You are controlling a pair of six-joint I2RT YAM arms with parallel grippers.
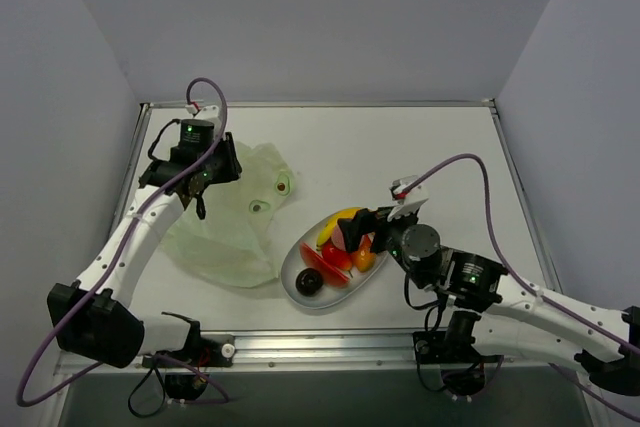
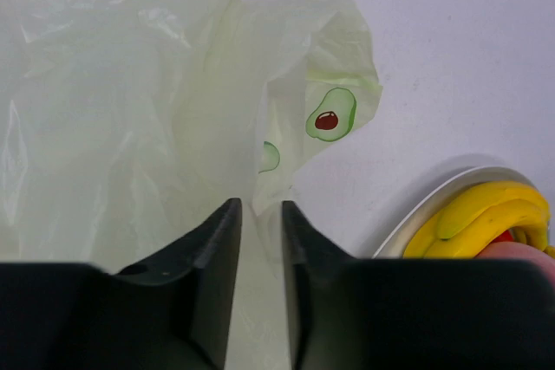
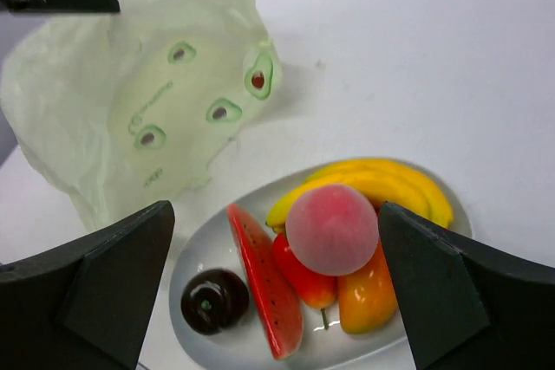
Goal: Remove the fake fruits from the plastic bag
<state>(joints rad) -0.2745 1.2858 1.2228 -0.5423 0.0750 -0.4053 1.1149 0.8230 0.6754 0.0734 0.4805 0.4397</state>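
Fake fruits [image 3: 321,257] lie heaped on the white plate [image 3: 201,244], clear of the plastic bag [image 1: 235,222], which stands up off the worktop [image 1: 400,147] beside it, so the emptying looks about finished. The right gripper [image 3: 276,210] hangs wide open above the plate, holding nothing; the left gripper [image 2: 260,207] sits high up at the bag, jaws nearly together, perhaps to steady it, though whether film is pinched cannot be told.

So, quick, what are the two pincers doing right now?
Left pincer: nearly closed at the bag, grip cannot be told.
Right pincer: open, empty, above the plate.
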